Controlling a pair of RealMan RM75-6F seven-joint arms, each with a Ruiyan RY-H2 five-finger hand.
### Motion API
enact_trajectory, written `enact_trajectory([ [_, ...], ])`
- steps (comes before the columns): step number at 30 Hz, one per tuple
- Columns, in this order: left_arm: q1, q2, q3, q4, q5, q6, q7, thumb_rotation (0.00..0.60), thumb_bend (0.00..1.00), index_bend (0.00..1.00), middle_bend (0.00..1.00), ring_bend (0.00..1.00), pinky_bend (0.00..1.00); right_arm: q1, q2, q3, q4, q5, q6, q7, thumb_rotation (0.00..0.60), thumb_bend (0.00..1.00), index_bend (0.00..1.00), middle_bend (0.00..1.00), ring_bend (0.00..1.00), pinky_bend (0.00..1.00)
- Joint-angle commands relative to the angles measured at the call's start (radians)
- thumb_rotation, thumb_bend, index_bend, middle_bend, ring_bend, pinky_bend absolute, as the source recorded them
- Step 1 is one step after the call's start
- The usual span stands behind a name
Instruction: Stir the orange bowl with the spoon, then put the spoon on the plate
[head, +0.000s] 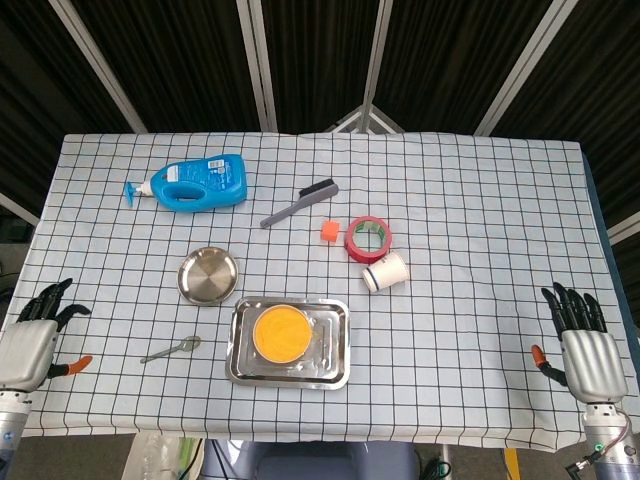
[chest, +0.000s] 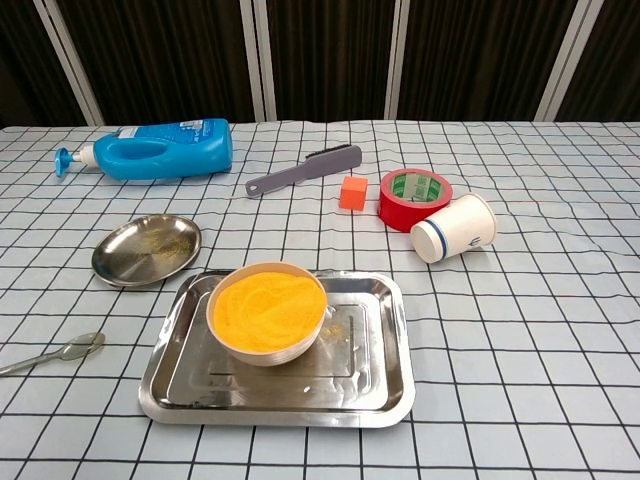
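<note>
- Left hand, lower left of the head view: fingers spread apart, holding nothing; it sits at the table's near-left edge, well apart from the spoon; it does not show in the chest view.
- Right hand, lower right of the head view: fingers straight and apart, nothing in them; it is well apart from every object on the cloth.
- Spoon, lower left of centre in the head view, far left edge in the chest view: lying flat on the checked cloth, untouched, just left of the tray and below the plate; bowl end toward the tray.
- Orange bowl, centre of the chest view: standing in the left part of the steel tray; its orange filling looks level and undisturbed, so stirring appears not yet begun.
- Plate, left of centre: a round steel dish up-left of the tray, holding no spoon.
- Progress, as a judgement: nothing of the task is done; picking up the spoon, stirring and setting it on the plate all remain; the left hand is the nearer to the spoon.
- Bystanders, upper half of the frame: blue bottle, brush, orange cube, red tape roll, tipped paper cup.
</note>
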Motion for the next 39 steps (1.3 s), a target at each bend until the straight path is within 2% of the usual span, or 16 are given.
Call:
enact_trajectory([
  [1,-0.016,-0.012,0.0,-0.043,-0.055,-0.042,0.039,0.6,0.25,0.44,0.01,0.01,0.11,-0.001,0.0,-0.001,0.0,-0.003,0.003,0.0,0.6,0.39,0.0,0.0,0.0,0.0],
  [5,-0.035,-0.036,-0.006,-0.078,-0.131,-0.073,0.114,0.6,0.28,0.47,0.02,0.01,0.11,-0.003,0.0,-0.002,0.0,-0.004,0.005,0.003,0.6,0.39,0.0,0.0,0.0,0.0],
  [12,-0.062,-0.106,-0.013,-0.073,-0.219,-0.081,0.238,0.6,0.35,0.48,0.02,0.01,0.11,-0.004,0.001,-0.004,-0.003,-0.003,0.002,0.004,0.6,0.39,0.0,0.0,0.0,0.0],
  [22,-0.118,-0.22,-0.035,-0.047,-0.394,-0.088,0.407,0.6,0.35,0.47,0.02,0.01,0.11,-0.003,-0.002,-0.012,-0.006,-0.017,0.003,-0.001,0.6,0.39,0.0,0.0,0.0,0.0],
  [30,-0.145,-0.319,-0.035,-0.016,-0.459,-0.05,0.5,0.6,0.38,0.49,0.03,0.01,0.11,-0.005,0.004,-0.008,-0.005,-0.009,0.003,0.021,0.6,0.39,0.0,0.0,0.0,0.0],
  [39,-0.161,-0.383,-0.024,-0.006,-0.504,-0.031,0.548,0.6,0.42,0.5,0.03,0.01,0.11,-0.005,0.006,-0.007,-0.005,-0.013,0.005,0.033,0.6,0.39,0.0,0.0,0.0,0.0],
])
